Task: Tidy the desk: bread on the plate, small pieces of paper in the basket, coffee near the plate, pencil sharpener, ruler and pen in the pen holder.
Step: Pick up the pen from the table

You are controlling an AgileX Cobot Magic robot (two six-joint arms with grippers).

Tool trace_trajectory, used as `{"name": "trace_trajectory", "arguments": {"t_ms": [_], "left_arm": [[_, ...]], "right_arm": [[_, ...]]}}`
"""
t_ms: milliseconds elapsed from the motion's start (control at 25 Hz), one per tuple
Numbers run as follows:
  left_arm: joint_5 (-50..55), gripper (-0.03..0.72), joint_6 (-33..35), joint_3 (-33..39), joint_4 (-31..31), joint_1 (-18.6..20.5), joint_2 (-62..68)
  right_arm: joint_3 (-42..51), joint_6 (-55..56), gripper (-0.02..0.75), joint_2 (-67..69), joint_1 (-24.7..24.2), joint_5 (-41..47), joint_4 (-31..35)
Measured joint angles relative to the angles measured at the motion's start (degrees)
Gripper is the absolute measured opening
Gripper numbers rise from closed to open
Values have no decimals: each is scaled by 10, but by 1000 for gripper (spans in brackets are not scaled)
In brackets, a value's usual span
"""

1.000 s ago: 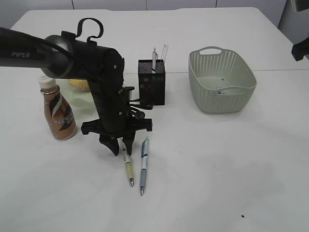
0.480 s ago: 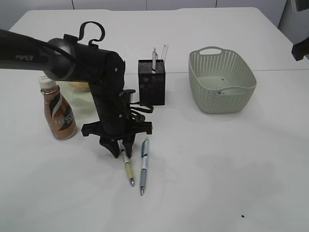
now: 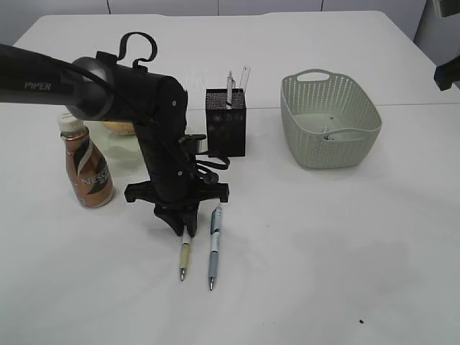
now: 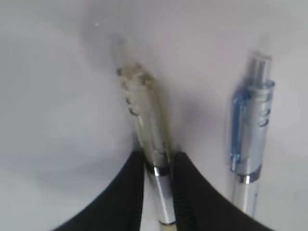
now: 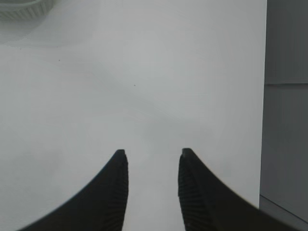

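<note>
A yellow-barrelled pen point(image 3: 185, 257) lies on the white table, and my left gripper point(image 3: 183, 228) stands over its upper end, pointing down. The left wrist view has the black fingers point(image 4: 130, 192) pressed on both sides of this pen point(image 4: 147, 115), so my left gripper point(image 4: 158, 156) is shut on it. Just to its right lies a blue pen point(image 3: 213, 248) point(image 4: 250, 130), free. The black pen holder point(image 3: 226, 123) stands behind with a ruler point(image 3: 245, 77) in it. The pencil sharpener is hidden. My right gripper point(image 5: 153, 153) hangs open over bare table.
The coffee bottle point(image 3: 85, 165) stands left of my arm, beside the pale plate point(image 3: 122, 154) with bread point(image 3: 115, 127) on it. A green basket point(image 3: 330, 122) with paper scraps point(image 3: 334, 133) sits at the right. The table's right edge point(image 5: 265, 96) shows in the right wrist view.
My left jaws have closed onto the yellow pen. The pen has swung so that its tip points more to the left. The right gripper has not changed.
</note>
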Motion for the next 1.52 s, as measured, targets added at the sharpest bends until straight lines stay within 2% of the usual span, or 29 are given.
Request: {"name": "trace_trajectory", "arguments": {"t_ms": [80,160,440,640,840,1000,1520], "left_arm": [[2,85,18,-2,-1,0,1],[3,74,29,-3,-1,0,1],[16,71,56,-3,-2,-1,1],[63,71,62,-9,2,-1,4],[119,69,86,-46,6,-1,12],[123,68,95,-77,6,-1,12],[117,68,99,-80,14,-1,12]], "right_arm": [[0,0,291,0,0,0,0],[0,0,291,0,0,0,0],[0,0,290,0,0,0,0],[0,0,290,0,0,0,0],[0,0,291,0,0,0,0],[0,0,291,0,0,0,0],[0,0,291,0,0,0,0]]}}
